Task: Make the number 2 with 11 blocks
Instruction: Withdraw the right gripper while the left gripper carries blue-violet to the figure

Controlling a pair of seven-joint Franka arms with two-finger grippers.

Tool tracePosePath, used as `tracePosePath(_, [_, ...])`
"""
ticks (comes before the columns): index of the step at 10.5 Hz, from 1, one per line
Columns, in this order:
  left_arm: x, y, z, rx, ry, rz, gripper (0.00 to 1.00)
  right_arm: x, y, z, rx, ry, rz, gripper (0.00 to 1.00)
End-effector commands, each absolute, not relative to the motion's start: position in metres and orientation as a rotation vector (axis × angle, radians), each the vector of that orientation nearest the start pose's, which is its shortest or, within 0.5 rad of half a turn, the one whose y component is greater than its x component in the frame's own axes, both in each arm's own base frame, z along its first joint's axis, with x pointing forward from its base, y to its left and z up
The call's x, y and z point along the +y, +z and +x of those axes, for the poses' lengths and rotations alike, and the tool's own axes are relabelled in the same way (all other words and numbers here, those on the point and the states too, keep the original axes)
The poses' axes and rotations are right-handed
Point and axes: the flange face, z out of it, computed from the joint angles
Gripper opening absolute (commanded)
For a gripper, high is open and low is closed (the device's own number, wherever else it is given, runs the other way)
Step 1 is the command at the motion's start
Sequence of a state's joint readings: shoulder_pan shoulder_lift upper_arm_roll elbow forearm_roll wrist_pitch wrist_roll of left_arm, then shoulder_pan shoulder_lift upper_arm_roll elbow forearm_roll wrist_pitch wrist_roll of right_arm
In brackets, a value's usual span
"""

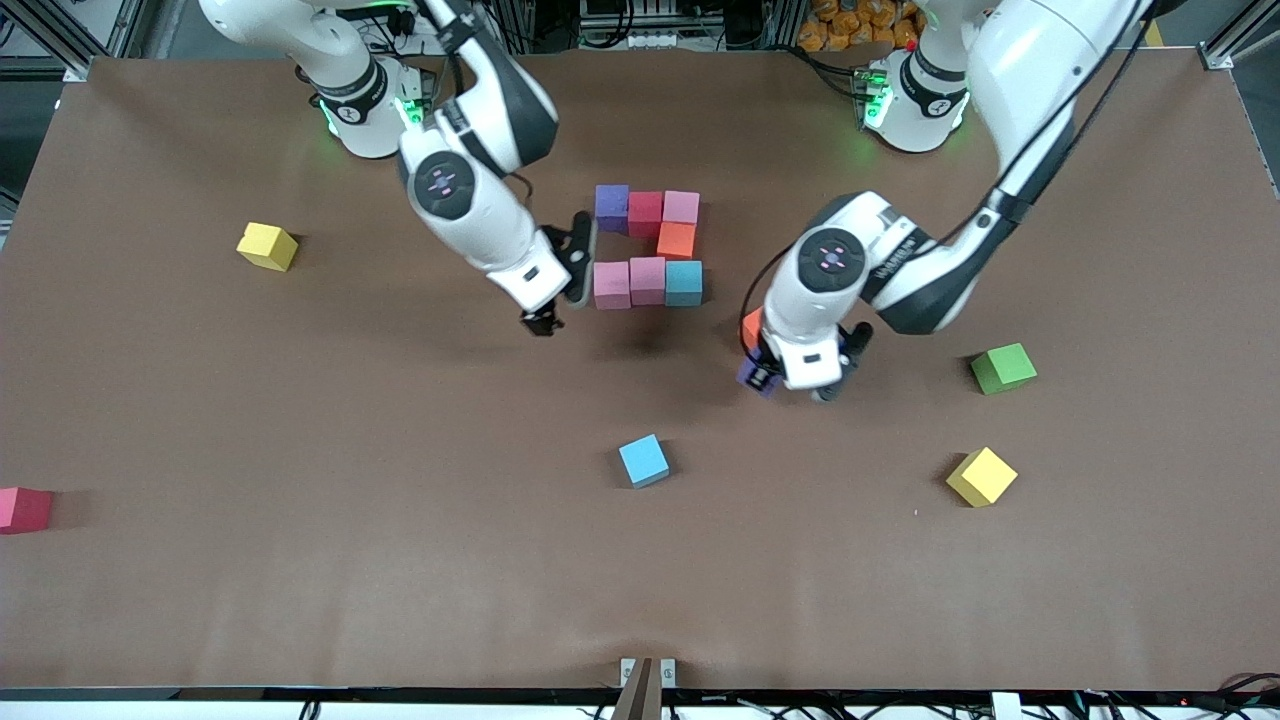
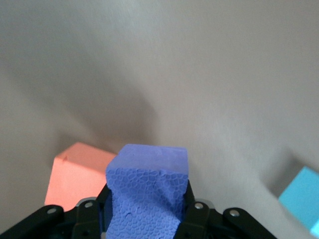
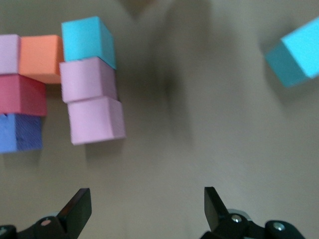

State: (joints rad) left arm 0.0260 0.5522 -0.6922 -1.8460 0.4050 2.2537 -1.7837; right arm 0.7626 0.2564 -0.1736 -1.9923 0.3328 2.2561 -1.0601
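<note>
Part of the number 2 lies mid-table: a purple block [image 1: 612, 207], a red one [image 1: 645, 213] and a pink one [image 1: 681, 207] in a row, an orange block [image 1: 676, 240] below, then two pink blocks [image 1: 629, 283] and a light blue one [image 1: 684, 282]. My left gripper [image 1: 790, 385] is shut on a purple block [image 2: 148, 189], which is squeezed between its fingers, right beside a loose orange block [image 2: 75, 174]. My right gripper [image 3: 147, 204] stands open and empty beside the end pink block [image 3: 95, 121], toward the right arm's end.
Loose cubes lie around: a light blue one [image 1: 643, 460] nearer the front camera, a yellow one [image 1: 981, 476] and a green one [image 1: 1003, 368] toward the left arm's end, and a yellow one [image 1: 267, 246] and a red one [image 1: 22, 509] toward the right arm's end.
</note>
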Motion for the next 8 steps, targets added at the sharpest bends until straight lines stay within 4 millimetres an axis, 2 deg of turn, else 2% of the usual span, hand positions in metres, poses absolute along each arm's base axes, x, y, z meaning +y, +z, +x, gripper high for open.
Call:
tracePosePath(1, [-0.39,0.289,0.51,-1.241,0.03,-2.908,0.0,0.314,0.334,0.52,-1.98,-0.118,-2.237,1.0])
tracePosePath(3, [-0.412,0.288,0.507,-1.103,0.05,-2.977,0.0,0.287,0.339,0.545,-2.07,-0.215,-2.309,1.0])
tracePosePath(5, [-0.43,0.292,0.508,-0.979,0.06,-3.028,0.0,0.25,0.321,0.58,-2.048,-0.376,-2.431,1.0])
tracePosePath(7, [-0.452,0.293,0.496,-0.83,0.051,-3.079,0.0,0.241,0.305,0.598,-2.155,-0.54,-2.431,1.0])
tracePosePath(8, [-0.462,0.297,0.497,-0.806,0.048,-3.1,0.0,0.238,0.304,0.605,-2.121,-0.594,-2.464,1.0])
